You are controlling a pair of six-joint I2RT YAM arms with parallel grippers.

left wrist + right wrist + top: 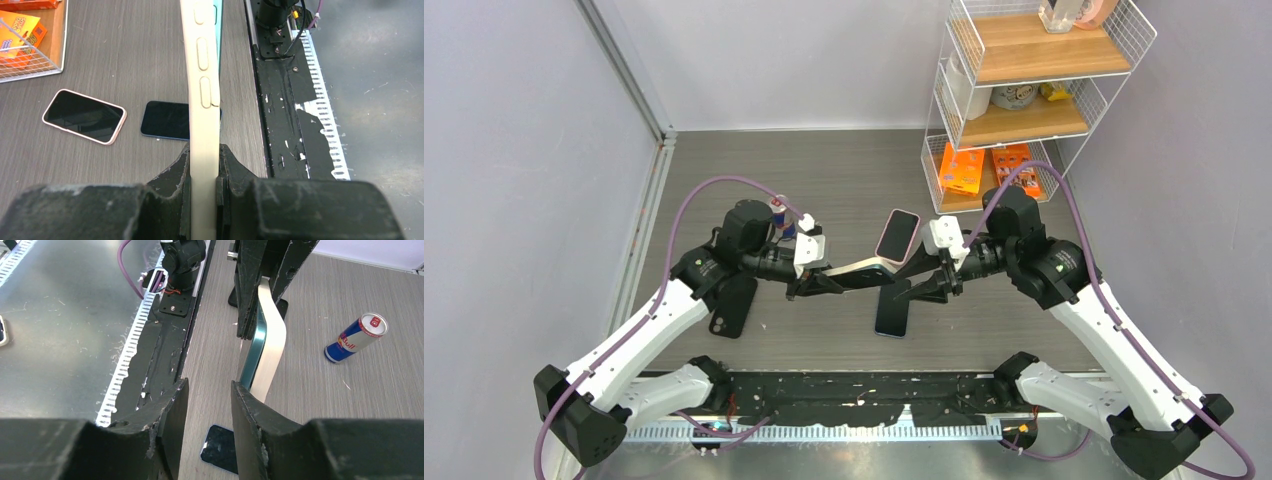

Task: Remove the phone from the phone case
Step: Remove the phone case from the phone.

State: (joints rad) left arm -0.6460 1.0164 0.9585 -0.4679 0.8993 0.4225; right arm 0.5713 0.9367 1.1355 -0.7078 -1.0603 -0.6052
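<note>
Our left gripper [204, 155] clamps the soft, bendy cream rubber phone case [202, 75] mid-air between the arms. The teal-edged phone [252, 355], likely stiff and slick, sits half-peeled inside. Our right gripper [209, 390], part-open and empty, should pinch its bared edge.

Phone case [202, 100] is matt plastic; phone [252, 355] rim glossy; table [125, 50] matt wood-grain (fingers [170, 180] scuffed black plastic).

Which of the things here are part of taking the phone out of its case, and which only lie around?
Job:
- cream case, clamped in the left gripper
- teal phone in it
- right gripper, open beside it

Lying about:
- pink-cased phone
- dark phone
- Red Bull can
- orange boxes
</note>
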